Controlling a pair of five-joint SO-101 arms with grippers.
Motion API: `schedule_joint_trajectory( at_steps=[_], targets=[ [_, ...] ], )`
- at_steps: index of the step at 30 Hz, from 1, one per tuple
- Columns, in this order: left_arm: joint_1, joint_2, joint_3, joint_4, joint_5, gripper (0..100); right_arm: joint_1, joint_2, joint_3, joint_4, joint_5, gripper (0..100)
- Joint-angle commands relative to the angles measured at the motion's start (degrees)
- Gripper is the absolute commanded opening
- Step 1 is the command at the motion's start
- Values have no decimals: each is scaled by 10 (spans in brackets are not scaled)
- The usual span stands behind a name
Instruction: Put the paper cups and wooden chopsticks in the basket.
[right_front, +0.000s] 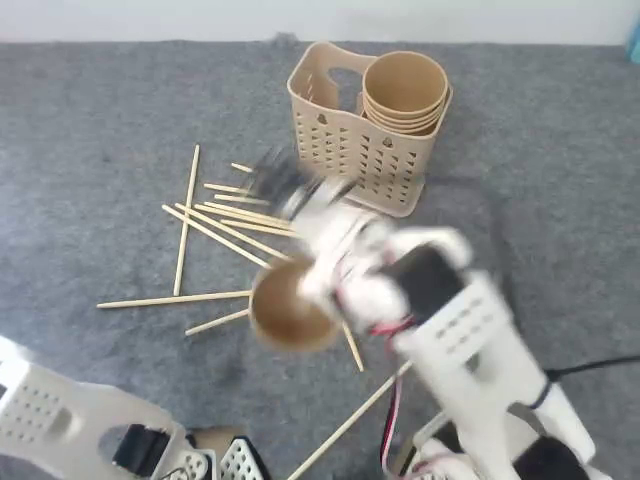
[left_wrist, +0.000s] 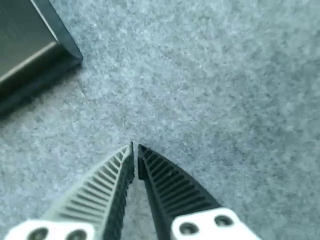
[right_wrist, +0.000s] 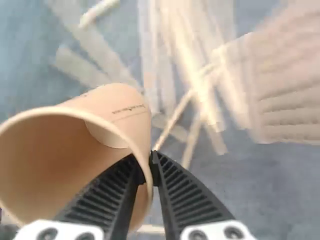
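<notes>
Clearance about the basket (right_front: 350, 140). A stack of paper cups (right_front: 405, 88) fills its right-hand part in the high view, and the part beside the stack is open from above. Scattered wooden chopsticks (right_front: 225, 220), several crossing, cover the grey mat (right_front: 90, 130) left of and in front of the basket. The right arm (right_front: 450, 320) and the tilted paper cup (right_front: 290, 305) pinched in the right gripper (right_wrist: 150, 159) overhang the mat before the basket. Bare mat lies right of the basket and under the closed left gripper (left_wrist: 135, 148), near a dark block (left_wrist: 30, 45).
</notes>
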Motion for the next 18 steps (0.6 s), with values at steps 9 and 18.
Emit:
schedule_joint_trajectory(
  at_steps=[9,18],
  targets=[
    [6,-3,-22,-23,-7,16,206,276,-554,-11,-166,8],
    [-4,-3,-22,-33,-8,16,298,433,-756,-7,-182,8]
  ],
)
